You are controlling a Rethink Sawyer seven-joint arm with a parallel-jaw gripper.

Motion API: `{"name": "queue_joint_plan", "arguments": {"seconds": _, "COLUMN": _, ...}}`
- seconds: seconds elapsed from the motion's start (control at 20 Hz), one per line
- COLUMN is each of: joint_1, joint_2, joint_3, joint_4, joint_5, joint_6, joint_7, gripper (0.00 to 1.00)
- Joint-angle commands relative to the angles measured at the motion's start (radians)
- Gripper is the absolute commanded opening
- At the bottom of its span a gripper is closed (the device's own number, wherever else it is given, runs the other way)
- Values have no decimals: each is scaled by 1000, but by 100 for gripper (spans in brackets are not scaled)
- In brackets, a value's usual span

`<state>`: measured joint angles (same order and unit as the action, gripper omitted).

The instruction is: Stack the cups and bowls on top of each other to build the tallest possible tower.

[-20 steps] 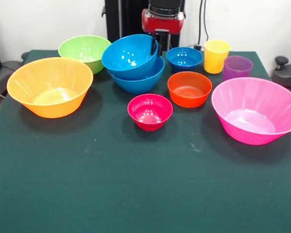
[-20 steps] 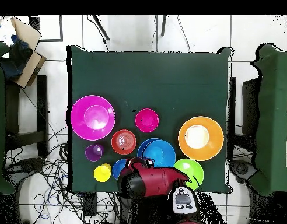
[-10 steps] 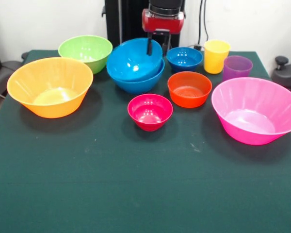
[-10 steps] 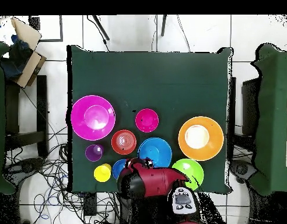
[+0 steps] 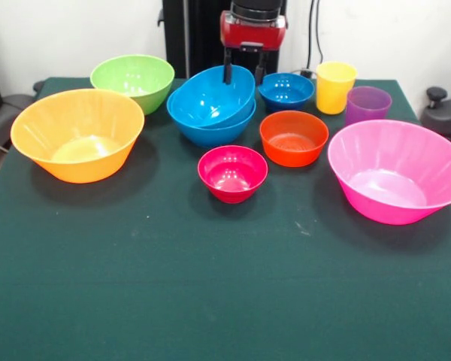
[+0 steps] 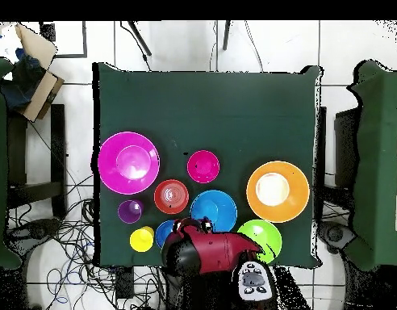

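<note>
Two light blue bowls (image 5: 212, 101) sit nested at about 12 o'clock from the middle of the green table (image 5: 225, 286) in the front view, the upper one tilted inside the lower; this pair is all there is of the tower so far. The gripper (image 5: 243, 73) hangs just above their far rim, its two dark fingers spread apart: one finger (image 5: 228, 72) reaches down at the tilted bowl's back rim, the other stands clear toward the small dark blue bowl (image 5: 286, 90). It grips nothing.

From the nested pair, the green bowl (image 5: 133, 79) lies at 10 o'clock, the large orange bowl (image 5: 77, 134) at 8 o'clock, the crimson bowl (image 5: 232, 173) at 6 o'clock and the orange-red bowl (image 5: 293, 138) at 4 o'clock, each apart from its neighbours. The yellow cup (image 5: 335, 87) stands at 2 o'clock, beyond the dark blue bowl, with the purple cup (image 5: 367, 105) just beside it. The large pink bowl (image 5: 398, 170) sits alone at 4 o'clock, near the table's edge.

In the overhead view the red arm (image 6: 210, 250) covers the table's 6 o'clock edge.
</note>
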<state>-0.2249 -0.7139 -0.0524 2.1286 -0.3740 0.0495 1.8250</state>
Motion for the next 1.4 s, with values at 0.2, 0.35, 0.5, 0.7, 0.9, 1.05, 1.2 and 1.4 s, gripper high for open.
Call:
{"name": "queue_joint_plan", "arguments": {"seconds": 0.2, "joint_1": -72, "joint_2": -134, "joint_3": 159, "joint_4": 55, "joint_5": 57, "joint_6": 206, "joint_7": 51, "gripper": 100}}
{"name": "queue_joint_plan", "arguments": {"seconds": 0.35, "joint_1": -92, "joint_2": -205, "joint_3": 178, "joint_4": 70, "joint_5": 77, "joint_6": 279, "joint_7": 23, "gripper": 100}}
{"name": "queue_joint_plan", "arguments": {"seconds": 0.5, "joint_1": -109, "joint_2": -257, "joint_3": 193, "joint_4": 71, "joint_5": 92, "joint_6": 344, "joint_7": -2, "gripper": 100}}
{"name": "queue_joint_plan", "arguments": {"seconds": 0.7, "joint_1": -125, "joint_2": -292, "joint_3": 207, "joint_4": 72, "joint_5": 96, "joint_6": 390, "joint_7": -19, "gripper": 100}}
{"name": "queue_joint_plan", "arguments": {"seconds": 0.9, "joint_1": -128, "joint_2": -283, "joint_3": 211, "joint_4": 68, "joint_5": 82, "joint_6": 386, "joint_7": -9, "gripper": 100}}
{"name": "queue_joint_plan", "arguments": {"seconds": 1.05, "joint_1": -128, "joint_2": -271, "joint_3": 213, "joint_4": 64, "joint_5": 72, "joint_6": 373, "joint_7": 2, "gripper": 100}}
{"name": "queue_joint_plan", "arguments": {"seconds": 1.2, "joint_1": -124, "joint_2": -264, "joint_3": 213, "joint_4": 69, "joint_5": 65, "joint_6": 358, "joint_7": 13, "gripper": 100}}
{"name": "queue_joint_plan", "arguments": {"seconds": 1.4, "joint_1": -124, "joint_2": -259, "joint_3": 217, "joint_4": 69, "joint_5": 65, "joint_6": 356, "joint_7": 19, "gripper": 100}}
